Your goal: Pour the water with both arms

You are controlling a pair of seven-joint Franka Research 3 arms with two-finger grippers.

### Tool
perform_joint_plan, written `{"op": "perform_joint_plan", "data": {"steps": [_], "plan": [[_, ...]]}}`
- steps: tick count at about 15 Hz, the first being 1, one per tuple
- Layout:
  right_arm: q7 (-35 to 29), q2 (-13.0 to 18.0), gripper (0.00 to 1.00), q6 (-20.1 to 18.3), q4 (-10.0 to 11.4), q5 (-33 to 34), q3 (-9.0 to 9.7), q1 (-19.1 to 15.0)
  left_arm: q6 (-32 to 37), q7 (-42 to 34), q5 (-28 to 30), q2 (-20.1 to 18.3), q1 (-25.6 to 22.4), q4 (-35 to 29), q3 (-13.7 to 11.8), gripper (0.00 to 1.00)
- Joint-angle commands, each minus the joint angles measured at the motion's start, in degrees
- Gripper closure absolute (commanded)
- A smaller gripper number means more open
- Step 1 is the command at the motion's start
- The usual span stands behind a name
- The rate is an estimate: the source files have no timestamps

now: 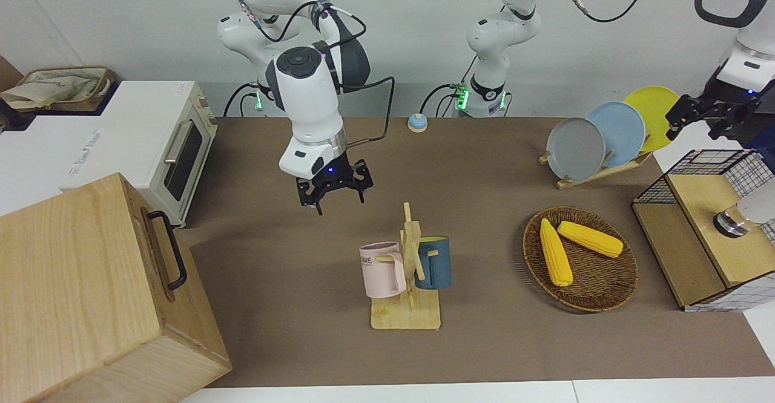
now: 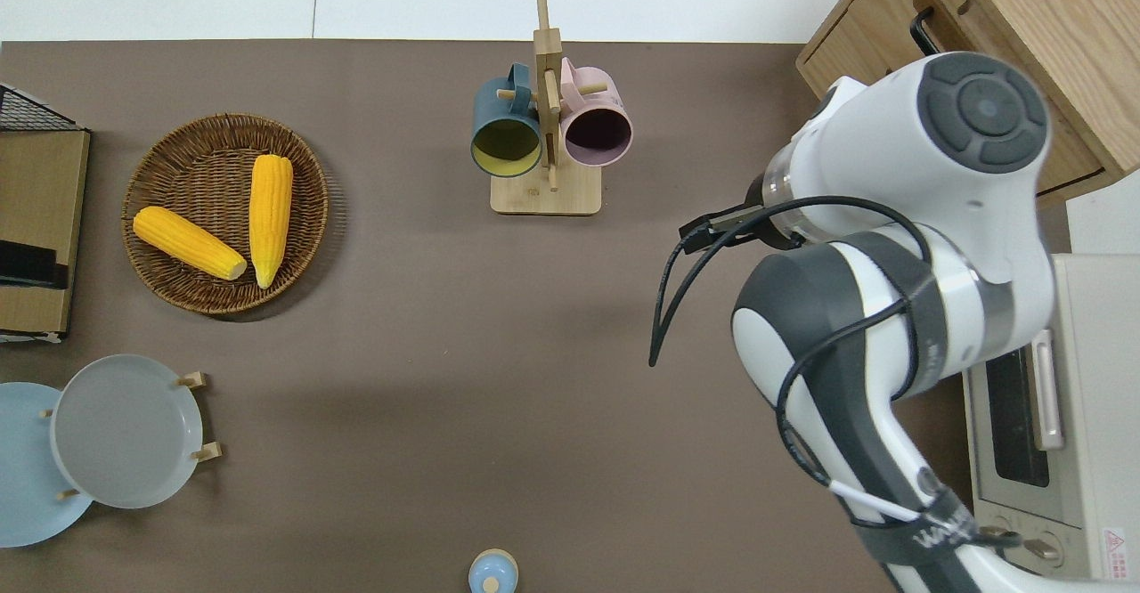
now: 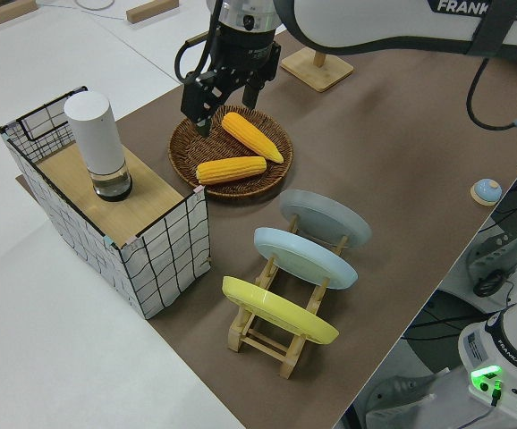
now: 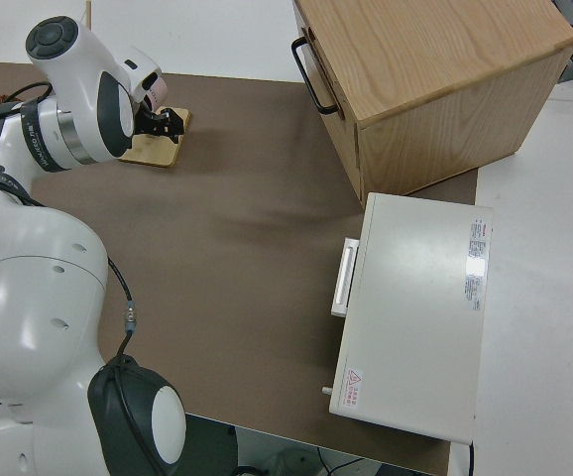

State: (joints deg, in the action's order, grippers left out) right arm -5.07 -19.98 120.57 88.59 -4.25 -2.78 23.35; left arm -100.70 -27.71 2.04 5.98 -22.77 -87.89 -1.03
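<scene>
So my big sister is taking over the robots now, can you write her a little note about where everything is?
Right gripper: open, empty, in the air near the mug rack.
Left gripper: open, empty, up in the air by the corn basket at its end of the table.
Pink mug and blue mug hang on the rack, untouched.
White bottle stands on the wire-sided shelf at the left arm's end.
Done: nothing picked up yet.
Left: probably take a mug and the bottle, then pour.
</scene>
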Motion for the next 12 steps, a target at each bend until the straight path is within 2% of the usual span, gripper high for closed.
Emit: {"op": "perform_joint_plan", "data": {"steps": [1,3,5,8,12], "plan": [[-0.03,-3.30,0.009,7.47,-0.26,-0.15,-0.21,1.43,-5.10,-8.57,3.23,2.89,-5.43,1.85,0.42,0.01],[0.67,-4.09,0.009,10.29,-0.34,0.12,-0.21,1.26,-8.35,-9.99,4.62,4.03,-7.01,1.85,0.50,0.01],[2.25,-4.53,0.011,12.93,-0.43,2.39,-0.21,0.56,-11.95,-10.78,8.84,4.74,-8.16,1.76,0.50,0.01],[2.96,-5.76,0.013,14.69,-1.75,3.55,-0.21,0.38,-19.16,-15.78,12.27,7.10,-10.44,1.23,0.59,0.00],[3.05,-8.31,0.023,18.82,-3.86,3.55,-0.21,0.29,-26.63,-22.55,23.07,9.48,-12.47,0.18,0.68,0.00]]}}
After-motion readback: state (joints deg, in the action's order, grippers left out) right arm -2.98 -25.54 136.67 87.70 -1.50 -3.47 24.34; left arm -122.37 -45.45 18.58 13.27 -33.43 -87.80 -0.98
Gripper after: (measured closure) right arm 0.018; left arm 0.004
